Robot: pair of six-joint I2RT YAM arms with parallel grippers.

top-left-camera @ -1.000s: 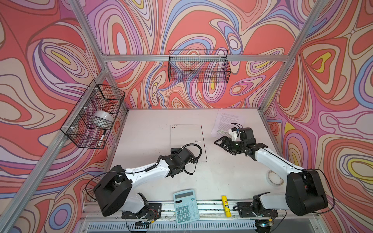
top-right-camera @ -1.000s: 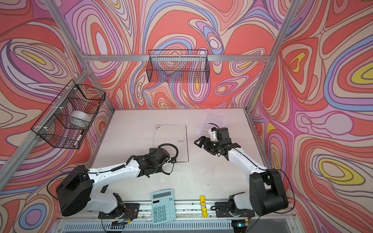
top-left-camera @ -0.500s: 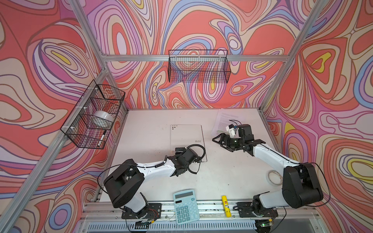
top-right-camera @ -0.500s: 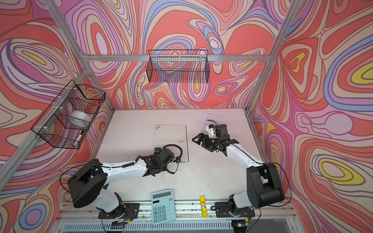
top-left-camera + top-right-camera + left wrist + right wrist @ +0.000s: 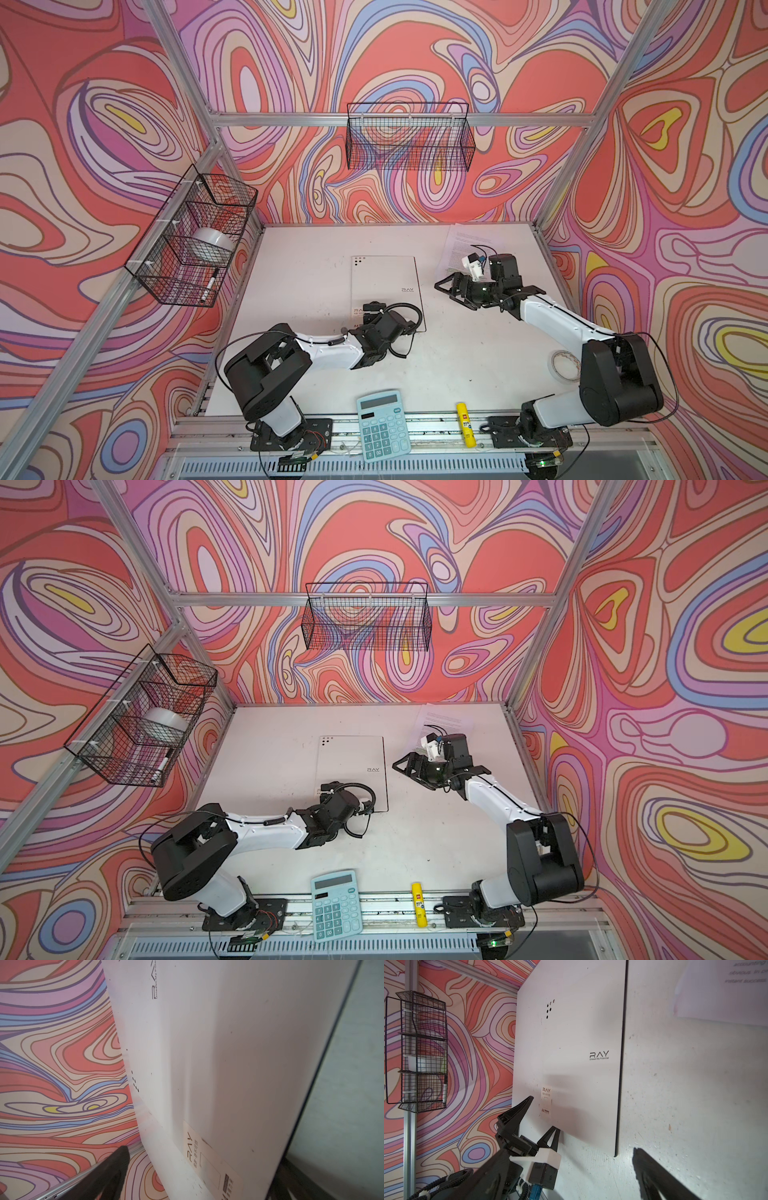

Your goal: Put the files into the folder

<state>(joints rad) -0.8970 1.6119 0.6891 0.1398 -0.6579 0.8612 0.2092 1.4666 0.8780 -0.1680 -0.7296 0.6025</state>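
A robotics lab test cell: bare aluminium frame around a scuffed white tabletop, swirling red-and-purple printed wall panels, black wire baskets at nine and twelve o'clock, two white-and-black robot arms bolted to a metal rail at six.

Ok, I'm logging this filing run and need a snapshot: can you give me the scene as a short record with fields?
folder: closed, flat on the table, white cover up
files: loose at the far right corner, outside the folder
left gripper: open, fingers at the folder's near edge
right gripper: open, holding nothing, near the files
task state: files not yet in folder
clutter: calculator, glue stick at the front edge
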